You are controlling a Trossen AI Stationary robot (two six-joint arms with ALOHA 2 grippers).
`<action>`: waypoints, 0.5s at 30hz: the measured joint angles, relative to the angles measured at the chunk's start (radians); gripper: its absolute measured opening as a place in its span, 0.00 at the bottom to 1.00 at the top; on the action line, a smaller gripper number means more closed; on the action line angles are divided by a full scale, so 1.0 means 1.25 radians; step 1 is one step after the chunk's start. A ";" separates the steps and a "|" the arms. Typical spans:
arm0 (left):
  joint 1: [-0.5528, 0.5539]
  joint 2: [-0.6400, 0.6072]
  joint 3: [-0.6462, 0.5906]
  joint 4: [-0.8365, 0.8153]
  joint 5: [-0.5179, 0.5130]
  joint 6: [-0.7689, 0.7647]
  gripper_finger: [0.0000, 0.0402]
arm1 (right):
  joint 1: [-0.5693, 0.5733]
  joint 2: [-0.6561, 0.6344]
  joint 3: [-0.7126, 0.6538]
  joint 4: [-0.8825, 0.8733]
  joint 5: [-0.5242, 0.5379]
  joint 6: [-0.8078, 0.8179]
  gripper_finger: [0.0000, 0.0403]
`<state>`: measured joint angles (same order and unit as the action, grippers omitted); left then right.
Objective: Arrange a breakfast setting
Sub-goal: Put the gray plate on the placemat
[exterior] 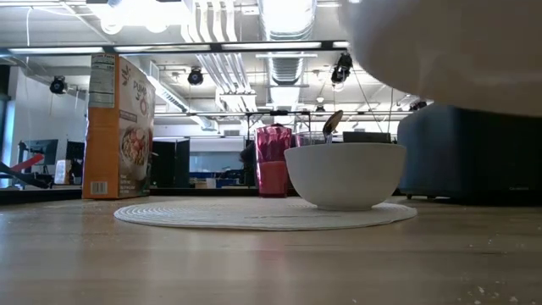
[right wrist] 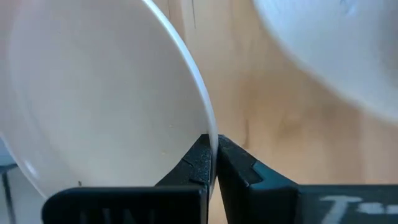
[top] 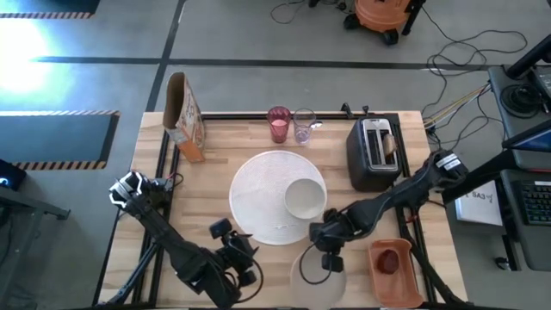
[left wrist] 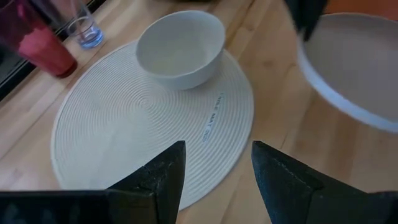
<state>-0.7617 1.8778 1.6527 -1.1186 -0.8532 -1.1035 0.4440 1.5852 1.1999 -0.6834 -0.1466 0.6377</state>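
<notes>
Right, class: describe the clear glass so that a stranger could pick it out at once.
Start at the round white woven placemat mid-table and go to the far edge. Two drinking vessels stand there side by side; the clear glass is the see-through one nearer the black toaster, not the pink plastic cup.

Evenly bright under ceiling strip lights (exterior: 288, 17), flaring white in the low view. Strong glare on the floor (top: 26, 52) off the tabletop's far left corner. Soft, faint shadows. Blurred, out of focus: small white plate (exterior: 449, 51) looming close in the low view.
</notes>
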 joint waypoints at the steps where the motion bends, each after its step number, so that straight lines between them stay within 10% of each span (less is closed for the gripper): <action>1: 0.003 0.000 0.000 0.010 0.000 0.010 0.42 | -0.009 0.000 0.012 -0.002 0.000 -0.013 0.02; 15: 0.117 0.000 0.001 0.100 0.200 0.114 0.42 | -0.160 0.000 0.163 -0.168 0.099 -0.164 0.02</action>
<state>-0.6158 1.8776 1.6543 -0.9942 -0.6036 -0.9607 0.2440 1.5856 1.4043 -0.8930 -0.0231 0.4322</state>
